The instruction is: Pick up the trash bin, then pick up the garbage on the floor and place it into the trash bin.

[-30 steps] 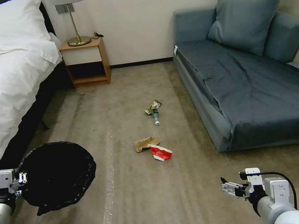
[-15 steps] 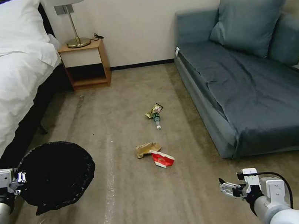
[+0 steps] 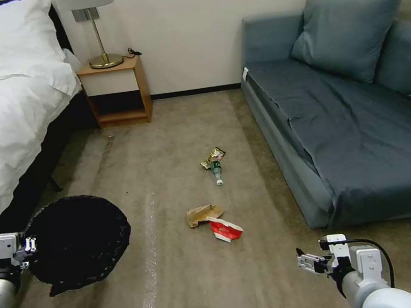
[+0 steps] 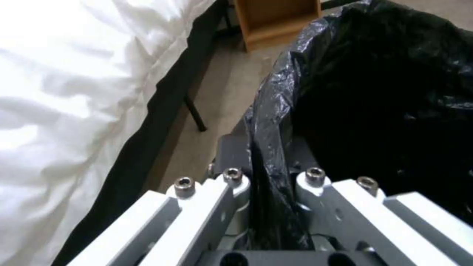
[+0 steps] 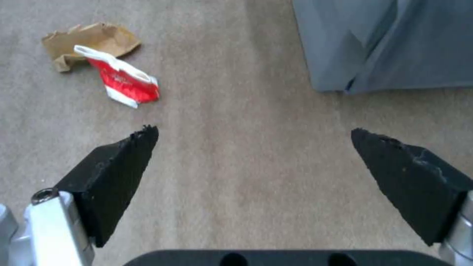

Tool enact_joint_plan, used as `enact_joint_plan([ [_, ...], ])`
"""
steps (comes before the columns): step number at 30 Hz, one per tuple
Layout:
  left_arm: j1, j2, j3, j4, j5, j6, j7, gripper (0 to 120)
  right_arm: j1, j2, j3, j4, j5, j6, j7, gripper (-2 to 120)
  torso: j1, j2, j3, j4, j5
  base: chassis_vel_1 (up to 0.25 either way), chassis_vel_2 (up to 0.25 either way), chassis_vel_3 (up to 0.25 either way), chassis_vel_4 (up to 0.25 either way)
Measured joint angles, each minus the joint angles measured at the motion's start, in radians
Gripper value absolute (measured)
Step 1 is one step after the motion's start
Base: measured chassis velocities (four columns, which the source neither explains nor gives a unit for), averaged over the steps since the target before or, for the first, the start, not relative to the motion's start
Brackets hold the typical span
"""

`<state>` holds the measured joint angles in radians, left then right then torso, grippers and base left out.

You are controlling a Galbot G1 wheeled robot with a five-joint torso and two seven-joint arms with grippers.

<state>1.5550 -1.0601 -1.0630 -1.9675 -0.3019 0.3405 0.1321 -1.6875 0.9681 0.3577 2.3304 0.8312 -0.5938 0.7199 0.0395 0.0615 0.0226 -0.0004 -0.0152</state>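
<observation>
Left tool [image 3: 29, 245]: low at the robot's left, its fingers clamped on the rim of the trash bin; the left wrist view shows the black liner pinched between the 2 metal fingers [image 4: 231, 184], though the fingertips themselves are buried in the plastic
Trash bin [image 3: 77, 240]: held at the left tool, beside the bed; from above it reads as a round black mouth of crinkled bag, the white body is hidden under the liner, and whether its base touches the carpet cannot be told
Right tool [image 3: 304, 263]: low at the robot's right, above bare carpet, its 2 black pads [image 5: 116, 166] spread wide apart with nothing between them
Brown paper bag [image 3: 201, 213]: crumpled on the carpet ahead of the robot, between bed and sofa
Red-and-white carton [image 3: 224, 229]: flattened, touching the paper bag on its near side; print too small to read
Bottle [image 3: 216, 171]: lying on the carpet farther off, white cap pointing toward the robot, label hard to make out
Gold wrapper [image 3: 212, 156]: just behind the bottle, touching or overlapping it
Bed [image 3: 0, 123]: white bedding along the left, cut off by the frame edge
Nightstand [image 3: 116, 87]: wooden, against the far wall, with a lamp [image 3: 91, 16] whose shade is cut off at the top
Sofa [image 3: 354, 116]: blue-grey, along the right, its near end partly out of frame
</observation>
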Motion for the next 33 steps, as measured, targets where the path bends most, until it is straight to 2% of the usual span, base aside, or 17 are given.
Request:
enact_joint_plan([
  [33,0.027,-0.011,-0.016,0.019,0.022,-0.05,0.039,6,-0.009,0.034,-0.052,-0.034,-0.064,-0.001,0.004,100,0.0,0.0,0.0,0.0,0.0,-0.104,0.1,0.106,-0.102],
])
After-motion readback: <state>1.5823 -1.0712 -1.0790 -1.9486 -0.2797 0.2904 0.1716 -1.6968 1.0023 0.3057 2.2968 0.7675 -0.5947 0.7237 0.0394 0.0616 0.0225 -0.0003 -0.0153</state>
